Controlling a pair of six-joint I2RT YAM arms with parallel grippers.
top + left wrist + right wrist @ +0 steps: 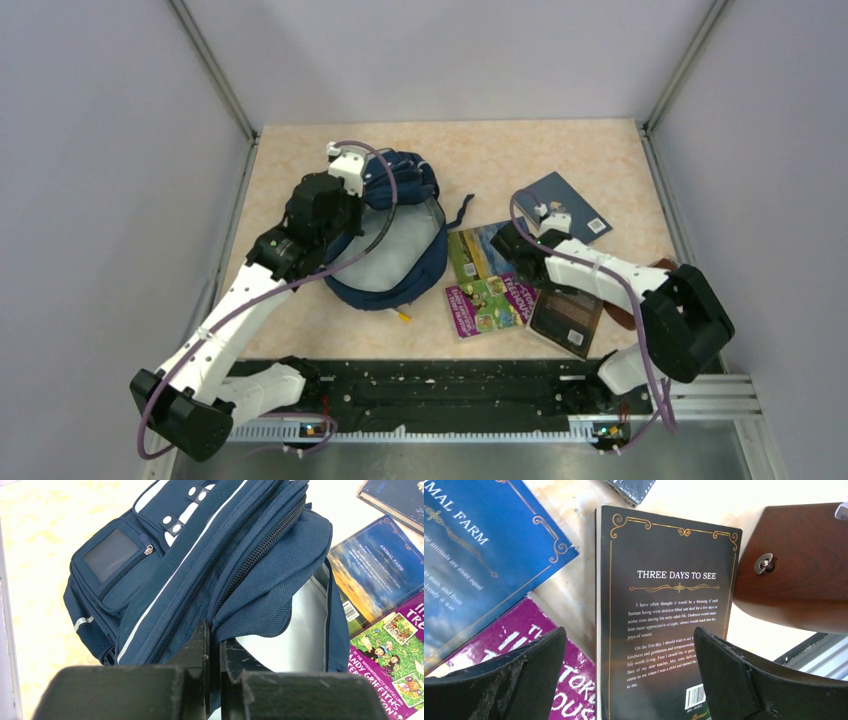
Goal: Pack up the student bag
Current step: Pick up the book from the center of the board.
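Your left pincer [214, 637] pinched the open rim of the student bag [405, 255], which lay left on the worktop [560, 150]. Your right pincer [629, 640] hung wide above the black book [664, 580].

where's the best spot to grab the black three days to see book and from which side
Probably its two long edges, near the barcode end, coming straight down. The black book lies flat, and the open right gripper hangs above it, jaws set across its width. Its left edge touches the purple book; the brown case crowds the title end's right corner.
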